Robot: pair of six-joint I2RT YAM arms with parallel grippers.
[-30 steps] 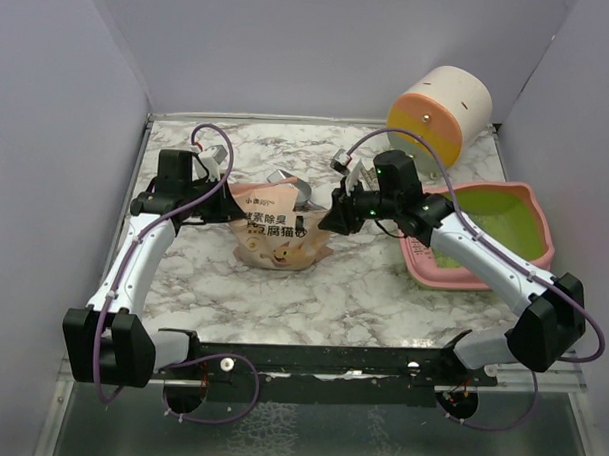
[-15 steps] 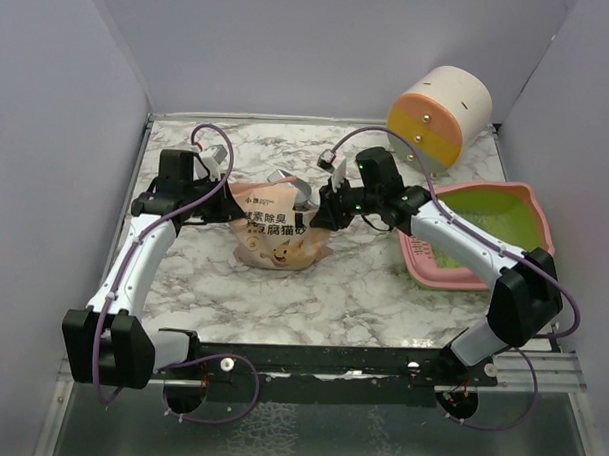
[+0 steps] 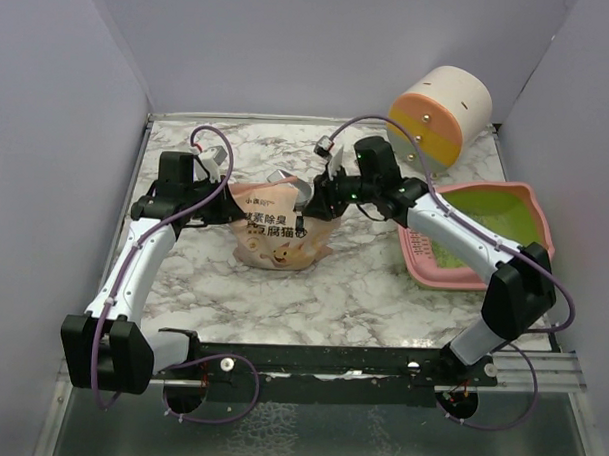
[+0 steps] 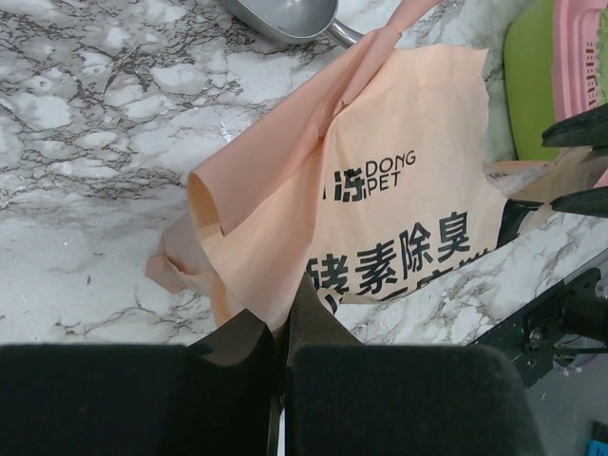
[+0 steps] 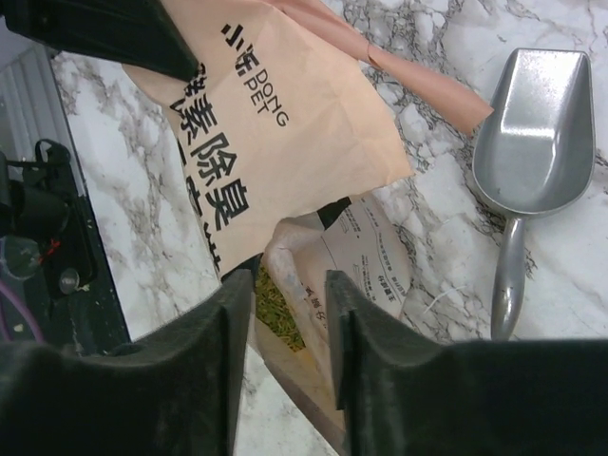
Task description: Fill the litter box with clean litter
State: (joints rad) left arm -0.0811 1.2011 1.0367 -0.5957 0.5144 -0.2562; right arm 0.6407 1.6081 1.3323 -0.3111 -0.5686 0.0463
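1. The litter box [image 3: 420, 260] is pink outside and lime-green inside.
2. The bag [image 3: 274, 232] is peach-tan, with black lettering and a cartoon face.
3. The table [image 3: 362, 290] is white marble, veined grey.
4. The drum [image 3: 447, 98] is cream, banded orange and yellow.
5. The scoop [image 5: 537, 133] is plain silver.

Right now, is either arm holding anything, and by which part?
The left gripper pinches the paper bag by its side edge. The right gripper stands open at the bag's mouth.
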